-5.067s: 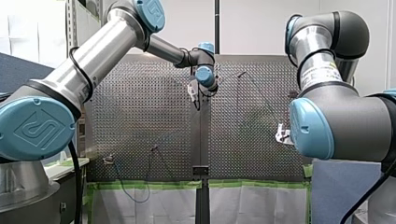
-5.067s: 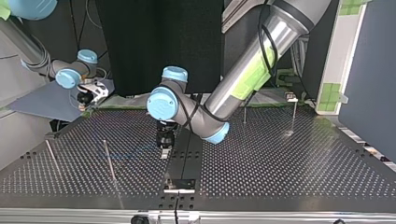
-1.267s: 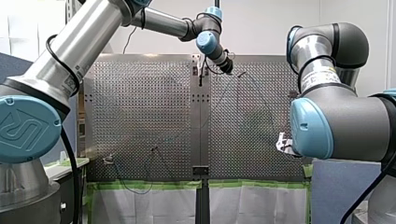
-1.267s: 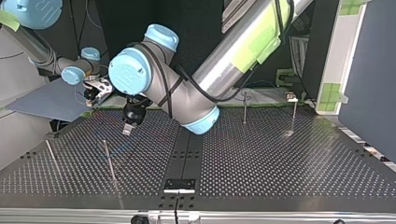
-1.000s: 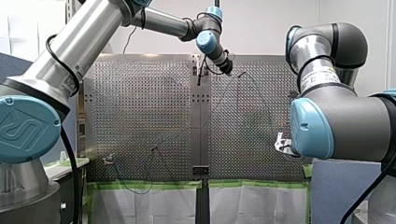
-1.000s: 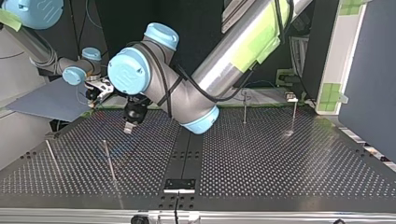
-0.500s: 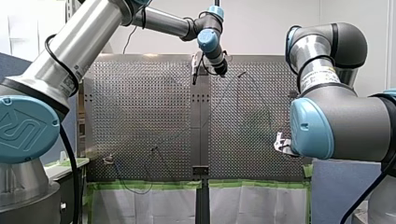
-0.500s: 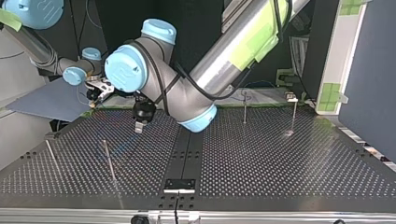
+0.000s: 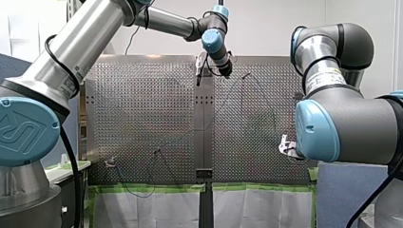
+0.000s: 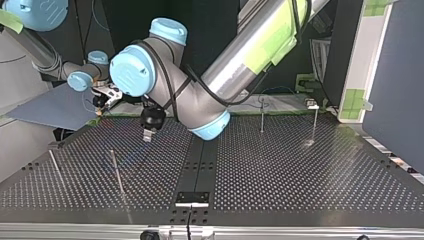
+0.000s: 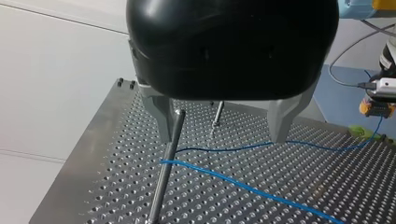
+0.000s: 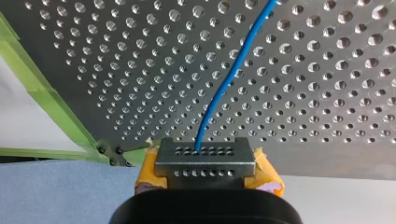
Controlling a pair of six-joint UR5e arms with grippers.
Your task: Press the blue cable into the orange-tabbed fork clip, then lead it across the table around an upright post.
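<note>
My left gripper [image 11: 220, 139] is hovering, fingers spread and empty, just beside a thin upright metal post [image 11: 166, 169]; my right gripper [image 12: 204, 156] is clamping its fingers on the blue cable [image 12: 224, 88].

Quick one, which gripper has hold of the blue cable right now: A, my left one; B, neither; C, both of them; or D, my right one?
D: in the right wrist view the blue cable runs straight into my right gripper, which is shut on it, while my left gripper stands open and grips nothing.
</note>
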